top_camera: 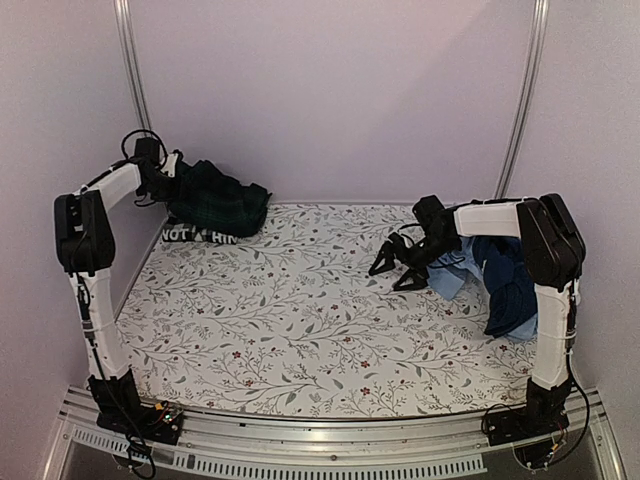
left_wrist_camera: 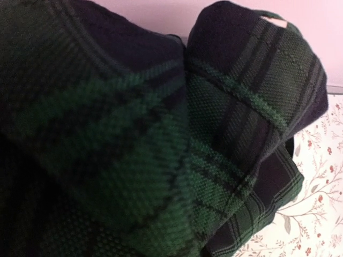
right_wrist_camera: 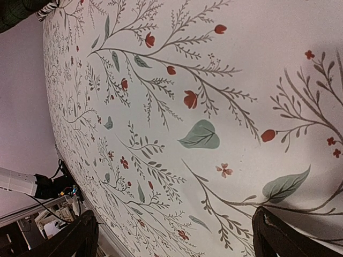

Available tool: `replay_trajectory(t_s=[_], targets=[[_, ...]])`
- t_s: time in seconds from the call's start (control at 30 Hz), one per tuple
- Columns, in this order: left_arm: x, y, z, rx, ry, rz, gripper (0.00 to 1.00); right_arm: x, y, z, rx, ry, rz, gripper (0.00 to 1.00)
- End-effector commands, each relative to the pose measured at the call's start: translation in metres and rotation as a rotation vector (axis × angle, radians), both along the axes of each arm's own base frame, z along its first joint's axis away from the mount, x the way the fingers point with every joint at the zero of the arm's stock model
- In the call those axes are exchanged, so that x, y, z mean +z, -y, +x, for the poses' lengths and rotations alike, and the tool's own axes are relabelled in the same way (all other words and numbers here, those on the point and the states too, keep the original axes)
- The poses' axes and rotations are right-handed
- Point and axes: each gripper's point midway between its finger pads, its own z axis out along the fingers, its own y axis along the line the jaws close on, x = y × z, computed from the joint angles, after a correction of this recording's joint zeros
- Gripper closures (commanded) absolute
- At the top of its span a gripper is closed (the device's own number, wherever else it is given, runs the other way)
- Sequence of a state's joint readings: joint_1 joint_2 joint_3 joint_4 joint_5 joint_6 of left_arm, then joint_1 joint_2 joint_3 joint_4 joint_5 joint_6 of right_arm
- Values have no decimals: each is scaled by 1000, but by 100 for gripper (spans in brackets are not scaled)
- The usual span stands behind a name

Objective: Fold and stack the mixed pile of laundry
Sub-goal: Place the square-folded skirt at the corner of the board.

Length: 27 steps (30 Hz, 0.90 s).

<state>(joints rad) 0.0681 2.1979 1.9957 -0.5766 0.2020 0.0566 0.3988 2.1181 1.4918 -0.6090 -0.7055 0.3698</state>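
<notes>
1. Laundry pile lies in two heaps, and the tools show which one is being worked. The left gripper is buried in the plaid garment, at about 10 o'clock on the table covering.
2. I cannot tell whether that gripper is clenched or released. Its wrist view is filled with green-and-navy weave and no finger shows. Sitting so deep in the folds, it is probably holding the cloth and about to let it go.
3. Around it the plaid garment is bunched rather than flat. It rests on a dark piece with white lettering at the covering's far-left corner.
4. The right gripper hangs at about 2 o'clock, released and holding nothing. Its fingers stand wide apart with only floral print between them.
5. Just beside it, toward 3 o'clock, a light blue piece and a navy piece are heaped together at the right edge. The open jaws point away from them, so no grasp looks ready there.
6. No garment lies on the middle of the covering, from 6 o'clock up to the centre. That is likely kept as the folding ground.
7. The plaid garment looks stacked on the lettered piece, so I judge the task to be under way.
</notes>
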Motion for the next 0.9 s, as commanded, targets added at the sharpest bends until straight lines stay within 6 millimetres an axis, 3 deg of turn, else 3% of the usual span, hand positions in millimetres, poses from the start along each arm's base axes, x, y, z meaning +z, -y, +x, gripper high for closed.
replay_trajectory(t_s=[0.0,0.07,0.1,0.17,0.27,0.33,0.47,0.5,0.67,0.87], targets=[[12,-40,9,101,75,-48,98,-9,1,-6,5,-28,-11,1],[-3,-49,8,142,58,-73,94,-10,1,-6,5,-30,-13,1],[-11,-54,8,160,49,-81,88,-10,1,-7,6,-32,-14,1],[-25,-61,9,208,30,-89,58,-11,2,-7,4,-35,-17,1],[-40,-76,11,286,-2,-90,41,-12,2,-7,4,-39,-21,1],[-37,-88,10,344,-3,-73,32,-12,3,-8,5,-39,-24,1],[-9,-95,10,382,48,-56,14,-9,3,-6,9,-24,-23,1],[-2,-96,10,390,59,-47,3,-7,2,-5,12,-15,-24,1],[26,-103,-1,446,74,56,0,15,0,7,20,55,-15,1],[54,-46,-10,296,125,97,0,50,-5,27,29,174,3,1]])
